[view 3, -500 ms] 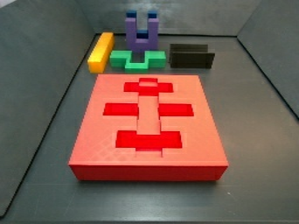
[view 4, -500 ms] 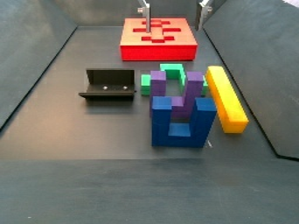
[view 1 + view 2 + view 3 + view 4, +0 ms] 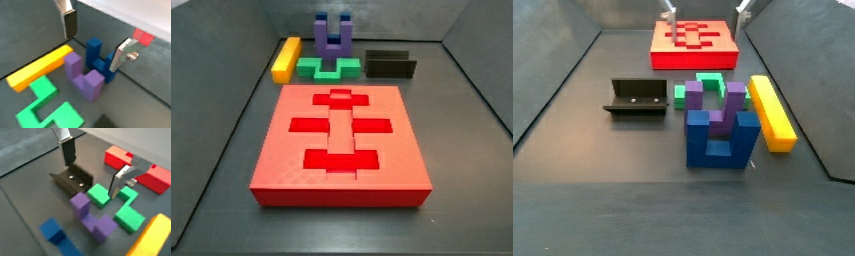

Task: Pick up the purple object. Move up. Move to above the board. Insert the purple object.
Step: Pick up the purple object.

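Note:
The purple object stands upright on the floor at the far end of the bin, prongs up, between the blue U-shaped block and the green piece. Both wrist views show it below the gripper, as a purple U. The gripper is open with nothing between its silver fingers. Only its fingertips show in a side view, at the top edge in front of the board. The board is a red slab with cross and bar cutouts.
A yellow bar lies beside the purple object. A green piece lies against its base. The dark fixture stands near them. Grey bin walls surround the floor.
The fingertips at the top edge of a side view have shifted slightly. None of the pieces has moved.

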### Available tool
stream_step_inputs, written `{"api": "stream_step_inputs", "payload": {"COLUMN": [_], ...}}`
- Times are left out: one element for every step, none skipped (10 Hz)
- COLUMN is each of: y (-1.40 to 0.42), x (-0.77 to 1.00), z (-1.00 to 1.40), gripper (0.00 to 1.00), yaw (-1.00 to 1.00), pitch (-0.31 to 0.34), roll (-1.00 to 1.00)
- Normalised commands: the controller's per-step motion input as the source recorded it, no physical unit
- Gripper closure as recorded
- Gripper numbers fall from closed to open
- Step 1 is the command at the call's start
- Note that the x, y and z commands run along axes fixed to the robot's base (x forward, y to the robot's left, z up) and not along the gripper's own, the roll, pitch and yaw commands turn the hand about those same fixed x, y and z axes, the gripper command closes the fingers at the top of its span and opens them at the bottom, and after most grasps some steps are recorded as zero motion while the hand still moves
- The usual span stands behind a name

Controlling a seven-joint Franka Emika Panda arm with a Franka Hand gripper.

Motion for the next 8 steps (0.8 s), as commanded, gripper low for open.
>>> {"api": "stream_step_inputs", "payload": {"y": [0.29,0.00,0.00,0.00,0.00,0.02,0.00,0.02], "x": [1.00,0.98,0.88,0.72,0.54,0.43,0.22,0.05], "z": [-0.14,-0.36,-0.44,-0.41,-0.45,-0.47,-0.48,-0.45], "gripper": [0.00,0.00,0.00,0.00,0.00,0.00,0.00,0.00], "yaw": [-0.14,-0.17,-0.21,-0.21,-0.19,-0.15,-0.01,0.00], "pitch": [0.074,0.000,-0.024,-0.089,-0.117,-0.123,-0.060,-0.029], "roll": [0.02,0.07,0.06,0.00,0.00,0.00,0.00,0.00]}}
